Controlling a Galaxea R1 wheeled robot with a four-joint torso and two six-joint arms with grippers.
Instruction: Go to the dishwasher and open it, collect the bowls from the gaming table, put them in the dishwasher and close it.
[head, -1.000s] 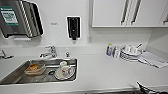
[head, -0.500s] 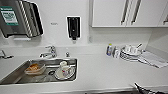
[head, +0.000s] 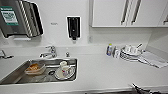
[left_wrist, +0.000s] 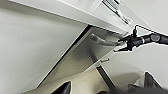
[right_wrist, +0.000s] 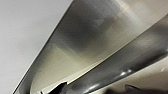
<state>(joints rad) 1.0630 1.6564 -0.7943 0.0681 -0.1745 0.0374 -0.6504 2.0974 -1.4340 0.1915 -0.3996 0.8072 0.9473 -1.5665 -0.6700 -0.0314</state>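
Robot is parked facing the white countertop (head: 105, 72), head camera looking down on it. Steel sink (head: 15, 75) sits at left, with an orange-filled container (head: 34, 68) and a white mug on a plate (head: 64, 71) in it. Chrome faucet (head: 50, 52) stands behind the sink, black soap dispenser (head: 73, 27) on the wall above, paper towel dispenser (head: 17, 17) top left. White upper cabinets (head: 125, 12) top right. At right on the counter: two small bottles (head: 112, 50), a stack of plates with cups (head: 130, 53), folded cloths (head: 153, 59).

Dishwasher (right_wrist: 100, 42): close in the right wrist view, brushed stainless front, dull grey sheen with soft reflections, and its bar handle (right_wrist: 130, 67) running across the front as a rounded steel bar. It sits under the counter edge, just in front of the right arm.

Right gripper (right_wrist: 97, 90): dark finger tips at the frame edge, right by the handle; can't tell how far apart the jaws are or whether they touch the bar.

Left gripper (left_wrist: 107, 88): dark tips low in the left wrist view, below the white counter underside and cabinet fronts; jaw state unreadable too.
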